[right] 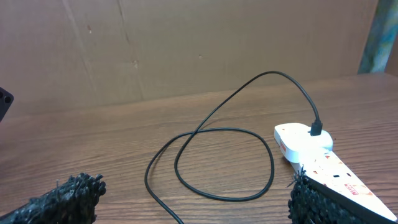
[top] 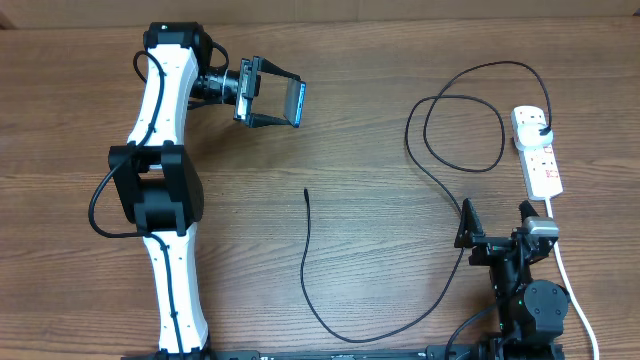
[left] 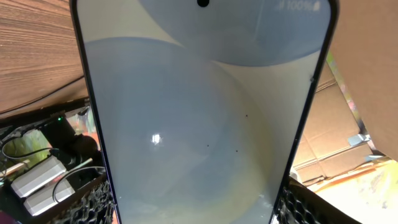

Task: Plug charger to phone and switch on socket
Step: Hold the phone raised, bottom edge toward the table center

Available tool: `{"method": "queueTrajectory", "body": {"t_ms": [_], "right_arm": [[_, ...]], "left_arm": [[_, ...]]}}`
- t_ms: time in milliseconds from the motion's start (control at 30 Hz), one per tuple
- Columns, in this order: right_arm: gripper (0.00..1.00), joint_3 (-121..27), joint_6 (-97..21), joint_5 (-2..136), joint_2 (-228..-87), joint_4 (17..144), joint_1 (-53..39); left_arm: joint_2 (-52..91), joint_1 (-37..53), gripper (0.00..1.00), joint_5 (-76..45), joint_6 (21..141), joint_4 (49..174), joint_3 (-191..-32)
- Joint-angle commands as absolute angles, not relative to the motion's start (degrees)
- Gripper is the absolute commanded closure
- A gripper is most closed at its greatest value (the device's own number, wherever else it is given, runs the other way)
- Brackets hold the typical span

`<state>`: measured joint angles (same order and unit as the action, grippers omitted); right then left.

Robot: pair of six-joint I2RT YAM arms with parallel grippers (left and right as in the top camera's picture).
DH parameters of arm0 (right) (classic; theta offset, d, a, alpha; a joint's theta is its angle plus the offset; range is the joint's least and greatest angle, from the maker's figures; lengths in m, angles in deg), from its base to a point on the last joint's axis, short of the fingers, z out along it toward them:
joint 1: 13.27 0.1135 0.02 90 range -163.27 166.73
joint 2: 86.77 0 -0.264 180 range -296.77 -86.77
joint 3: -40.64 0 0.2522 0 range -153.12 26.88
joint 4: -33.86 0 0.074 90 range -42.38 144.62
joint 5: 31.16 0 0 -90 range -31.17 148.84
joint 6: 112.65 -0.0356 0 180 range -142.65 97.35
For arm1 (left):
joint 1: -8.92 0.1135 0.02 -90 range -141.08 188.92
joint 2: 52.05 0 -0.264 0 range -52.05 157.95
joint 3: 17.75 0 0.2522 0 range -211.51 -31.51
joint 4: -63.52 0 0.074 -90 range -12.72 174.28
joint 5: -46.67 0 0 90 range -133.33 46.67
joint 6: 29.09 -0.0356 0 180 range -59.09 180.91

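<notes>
My left gripper is shut on the phone and holds it on edge above the table at the upper left. In the left wrist view the phone fills the frame, its pale screen between my fingers. The black charger cable loops across the right half of the table. Its free connector tip lies at the centre. Its black plug sits in the white power strip at the far right. My right gripper is open and empty below the strip. The right wrist view shows the cable loop and strip.
The strip's white cord runs down the right side past my right arm. The left arm's white links stand over the left part of the table. A cardboard wall stands behind the table in the right wrist view.
</notes>
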<state>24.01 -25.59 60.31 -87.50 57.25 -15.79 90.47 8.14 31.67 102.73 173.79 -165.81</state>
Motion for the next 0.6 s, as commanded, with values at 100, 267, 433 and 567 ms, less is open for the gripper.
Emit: {"method": "queueTrajectory", "body": {"t_ms": [100, 267, 433, 567], "right_arm": [[0.00, 24.4, -25.2, 60.0, -87.0, 56.9, -15.5], [0.00, 24.4, -25.2, 60.0, -87.0, 57.0, -15.5], [0.00, 24.4, -25.2, 60.0, -87.0, 56.9, -15.5], [0.00, 24.4, -25.2, 60.0, -87.0, 56.9, -15.5]], "left_arm": [[90.7, 7.8, 0.96, 34.0, 103.1, 174.1, -167.5], [90.7, 7.8, 0.96, 34.0, 103.1, 174.1, -167.5], [90.7, 7.8, 0.96, 34.0, 103.1, 174.1, -167.5], [90.7, 7.8, 0.96, 33.5, 102.9, 174.1, -167.5]]}}
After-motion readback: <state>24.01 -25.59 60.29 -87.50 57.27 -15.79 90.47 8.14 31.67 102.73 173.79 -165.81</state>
